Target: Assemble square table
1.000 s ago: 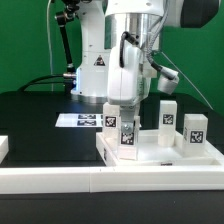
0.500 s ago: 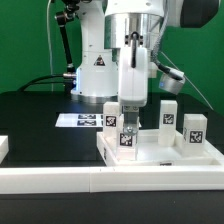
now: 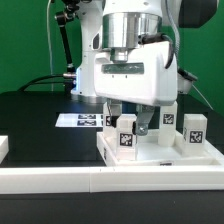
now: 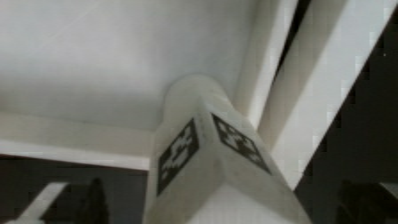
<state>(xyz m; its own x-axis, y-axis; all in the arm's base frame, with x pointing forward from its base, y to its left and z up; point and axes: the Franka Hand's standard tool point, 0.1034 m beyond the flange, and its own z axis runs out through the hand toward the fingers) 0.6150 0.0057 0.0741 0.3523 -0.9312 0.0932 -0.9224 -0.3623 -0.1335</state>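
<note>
The white square tabletop [image 3: 160, 160] lies upside down near the front of the table. A tagged white leg [image 3: 126, 140] stands upright in its corner at the exterior view's left. My gripper [image 3: 130, 116] hangs just above and around this leg's top, its broad white hand facing the camera. Its fingers stand apart on either side of the leg and do not press it. In the wrist view the leg [image 4: 214, 150] rises between the dark fingertips, with the tabletop [image 4: 89, 60] below. Two more legs [image 3: 168, 115] [image 3: 196, 130] stand on the tabletop at the exterior view's right.
The marker board [image 3: 80, 120] lies flat behind the tabletop toward the exterior view's left. A long white rail [image 3: 100, 185] runs along the front edge. Another white block [image 3: 3, 148] sits at the far left. The robot's base [image 3: 95, 70] stands behind.
The gripper was shut on the near-left leg, then let it go. The wrist has turned, so the hand now shows its broad side. The leg stays upright in its corner.
</note>
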